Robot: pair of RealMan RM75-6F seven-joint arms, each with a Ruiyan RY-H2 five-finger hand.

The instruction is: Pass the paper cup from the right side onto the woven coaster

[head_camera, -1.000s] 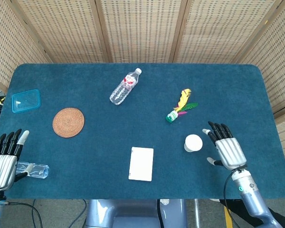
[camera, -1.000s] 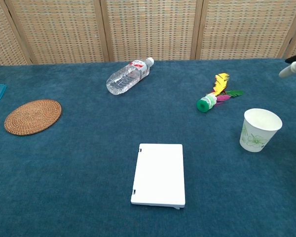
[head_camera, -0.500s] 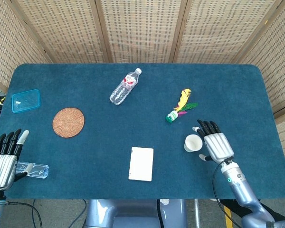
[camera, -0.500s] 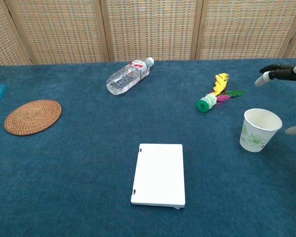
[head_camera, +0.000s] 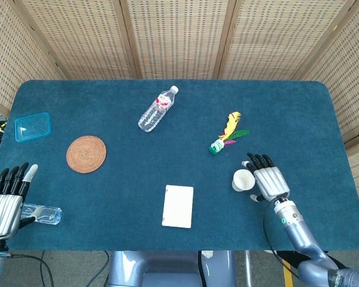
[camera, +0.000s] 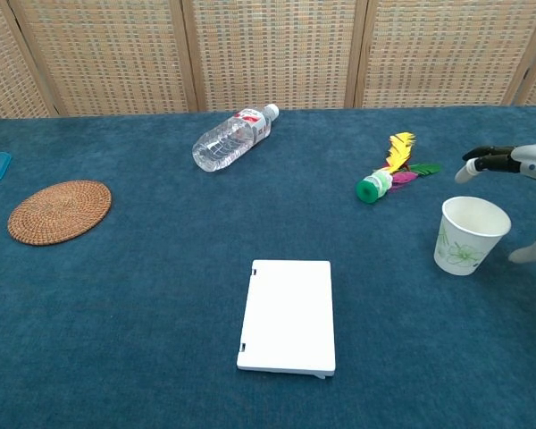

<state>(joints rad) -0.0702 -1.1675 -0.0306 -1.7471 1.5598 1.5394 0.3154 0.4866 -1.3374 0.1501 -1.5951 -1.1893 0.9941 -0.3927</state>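
A clear water bottle [head_camera: 157, 109] is lying on its side toward the back of the blue counter [head_camera: 299, 113]. To its right a feathered shuttlecock [head_camera: 227, 134] is resting, green base toward the front. A white flat box [head_camera: 178, 206] is sitting near the front edge. A blue lid [head_camera: 32, 127] is lying far left, and another clear bottle [head_camera: 43, 213] is lying at the front-left corner.

Bare cloth runs from paper cup [head_camera: 243, 180] to woven coaster [head_camera: 86, 154]; white box [head_camera: 178, 206] lies just below.
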